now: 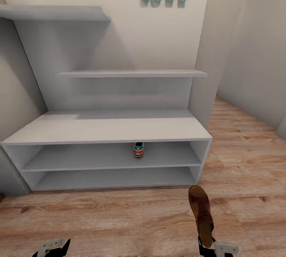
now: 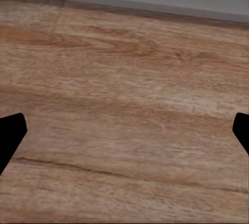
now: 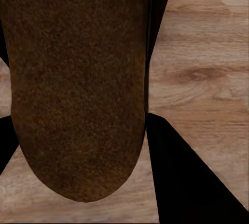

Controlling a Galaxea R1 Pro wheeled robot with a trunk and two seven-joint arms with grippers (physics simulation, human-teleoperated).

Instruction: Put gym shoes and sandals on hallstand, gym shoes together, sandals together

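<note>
A brown sandal (image 1: 201,214) is held in the right gripper (image 1: 209,245) at about 5 o'clock in the head view, clamped by its heel end, with the toe pointing toward the hallstand (image 1: 107,129) at 12 o'clock. In the right wrist view the sandal's sole (image 3: 78,83) is seen up close, with a dark finger (image 3: 187,172) against its edge, so the jaws are judged closed on it. The left gripper (image 1: 53,248) sits at 7 o'clock, and its spread fingertips (image 2: 10,135) frame bare corridor floor (image 2: 124,104), so it is open and empty. One gym shoe (image 1: 138,150) is already placed on the middle shelf of the bench, heel outward, near the centre.

The step in hand is judged to be carrying the sandal to the rack. It is best set well apart from the gym shoe, toward 1 or 2 o'clock on a shelf, so that room is left beside the shoe for its partner and beside the sandal for the second sandal. The sandal should be lowered flat and fully inside the shelf edge before release.
</note>
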